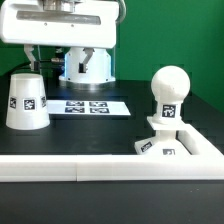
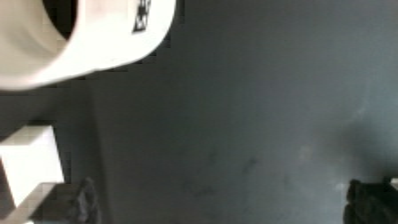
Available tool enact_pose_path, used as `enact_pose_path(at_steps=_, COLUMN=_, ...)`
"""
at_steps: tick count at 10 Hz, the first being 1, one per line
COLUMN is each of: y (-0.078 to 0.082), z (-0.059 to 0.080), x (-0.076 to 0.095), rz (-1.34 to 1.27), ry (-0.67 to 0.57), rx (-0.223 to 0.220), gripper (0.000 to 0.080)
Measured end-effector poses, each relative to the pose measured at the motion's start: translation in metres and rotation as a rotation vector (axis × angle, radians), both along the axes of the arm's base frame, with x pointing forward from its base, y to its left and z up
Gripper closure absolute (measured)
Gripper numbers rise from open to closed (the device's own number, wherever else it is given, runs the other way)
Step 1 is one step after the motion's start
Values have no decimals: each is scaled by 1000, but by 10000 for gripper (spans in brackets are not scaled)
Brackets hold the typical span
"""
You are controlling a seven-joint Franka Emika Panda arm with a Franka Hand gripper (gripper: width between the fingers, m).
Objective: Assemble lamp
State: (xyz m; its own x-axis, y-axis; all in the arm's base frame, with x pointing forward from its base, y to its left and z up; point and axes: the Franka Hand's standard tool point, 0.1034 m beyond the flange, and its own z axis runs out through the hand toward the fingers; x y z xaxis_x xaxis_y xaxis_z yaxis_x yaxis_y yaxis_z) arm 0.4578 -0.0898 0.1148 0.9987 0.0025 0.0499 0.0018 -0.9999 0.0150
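Note:
The white cone shade (image 1: 27,100) stands on the dark table at the exterior view's left; its rim also shows in the wrist view (image 2: 89,35). The ball-shaped bulb (image 1: 169,88) stands upright on the square base (image 1: 160,149) at the exterior view's right. The arm's white hand (image 1: 60,25) hangs high at the back, above and behind the shade. My gripper (image 2: 217,200) is open and empty, with its fingertips (image 2: 63,200) wide apart over bare table beside the shade. It touches nothing.
The marker board (image 1: 90,105) lies flat between the shade and the bulb. A white low wall (image 1: 100,166) runs along the front and turns up at the exterior view's right. The robot's base (image 1: 85,65) stands at the back. A white flat corner (image 2: 27,155) shows in the wrist view.

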Motion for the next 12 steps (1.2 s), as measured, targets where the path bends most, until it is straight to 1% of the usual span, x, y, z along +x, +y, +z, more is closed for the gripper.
enact_pose_path(at_steps=1, y=-7, z=-4, x=-20, rz=2, ry=1, rx=9, gripper=101)
enact_pose_path(at_steps=2, y=-10, z=-7, x=-36, rz=-7, ry=8, rx=15, gripper=101)
enact_pose_path(at_steps=3, y=-11, z=-8, x=-44, rz=-12, ry=13, rx=18, gripper=101)
enact_pose_path(at_steps=4, y=-12, z=-9, x=-48, rz=-18, ry=17, rx=20, gripper=101)
enact_pose_path(at_steps=6, y=-13, z=-11, x=-49, rz=-19, ry=22, rx=19, gripper=101)
enact_pose_path(at_steps=9, y=-18, z=-18, x=-41, rz=18, ry=31, rx=8, gripper=101)
enact_pose_path(at_steps=11, y=-21, z=-28, x=-44, rz=24, ry=32, rx=5, gripper=101)
enact_pose_path(at_steps=12, y=-22, z=-34, x=-46, rz=23, ry=30, rx=-4, gripper=101)
